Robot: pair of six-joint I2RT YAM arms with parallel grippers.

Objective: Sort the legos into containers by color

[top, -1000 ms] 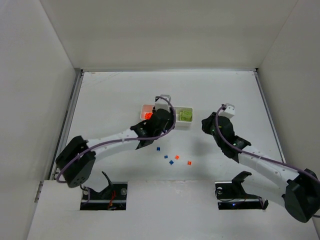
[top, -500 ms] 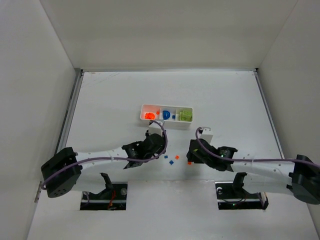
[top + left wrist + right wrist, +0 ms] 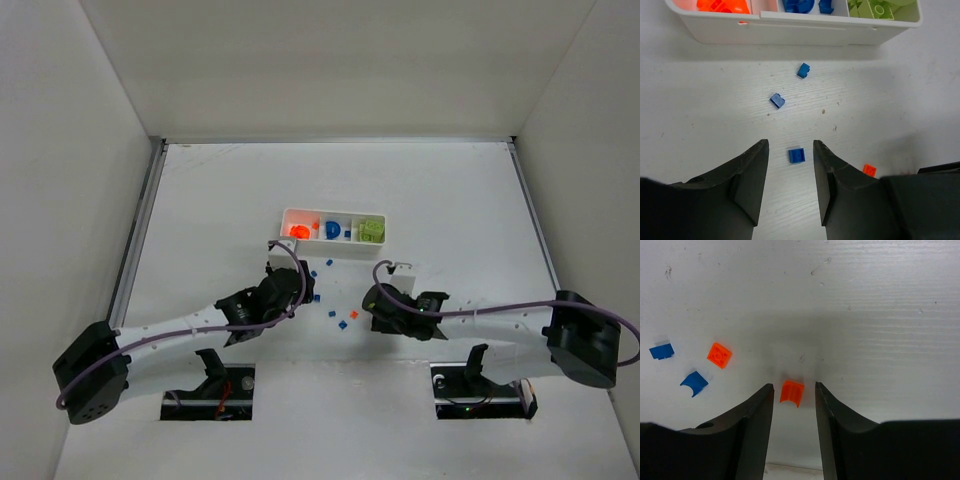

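Six o'clock of the white plastic tray (image 3: 790, 31) | both arms just dropped low | left jaws apart framing flat blue plate (image 3: 796, 155) | right jaws apart astride orange brick (image 3: 792, 392) | grasps likely next

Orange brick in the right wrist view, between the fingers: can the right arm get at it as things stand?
Probably yes. The right gripper is open, the orange brick lies on the table between its fingers, and nothing blocks it.
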